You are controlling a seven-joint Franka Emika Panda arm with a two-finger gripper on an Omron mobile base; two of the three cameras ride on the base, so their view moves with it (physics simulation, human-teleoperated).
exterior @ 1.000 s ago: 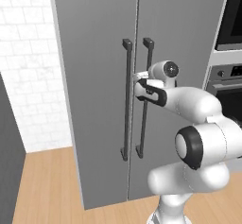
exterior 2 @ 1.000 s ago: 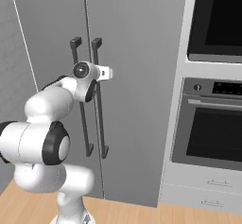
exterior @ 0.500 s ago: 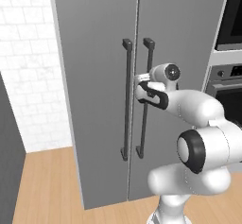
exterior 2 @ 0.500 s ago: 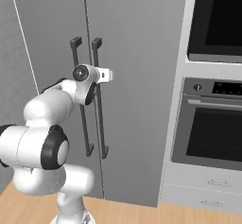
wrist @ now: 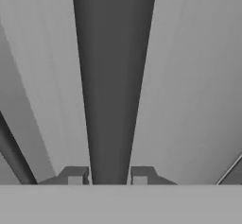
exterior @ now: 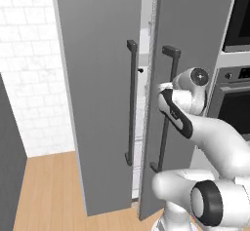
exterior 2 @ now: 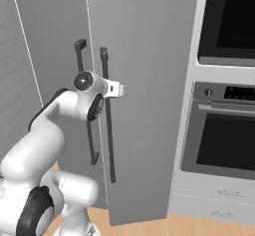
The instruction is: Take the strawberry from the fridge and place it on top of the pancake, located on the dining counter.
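Fridge [exterior: 97,103] doors fill most of both base views: tall, matte grey, each with a long dark vertical bar. In the left base view the two doors stand slightly apart, and through the narrow gap between them a strip of white interior [exterior: 145,79] shows, with a small dark item beside the upper part of the left handle. The left door handle [exterior: 131,103] hangs free, while the right door handle [exterior: 166,113] runs down behind the robot's hand. The gripper [wrist: 108,176] is clenched on that right door handle: in the hand view the dark bar fills the space between the two fingertips [wrist: 75,176], which press it from either side, with pale grey door panel stretching away on both sides of the bar. In the right base view the white arm reaches up from the lower left and the hand meets the same handle [exterior 2: 107,115] about a third of the way down its length, with the other bar [exterior 2: 82,105] just beside it and partly hidden by the wrist. A built-in oven [exterior 2: 221,140] with a dark glass window sits to the right of the fridge, a second dark appliance panel [exterior 2: 229,21] above it and pale drawers [exterior 2: 219,202] below. White brick wall [exterior: 29,69] stands to the left of the fridge, and light wooden floor [exterior: 49,191] runs along the bottom.
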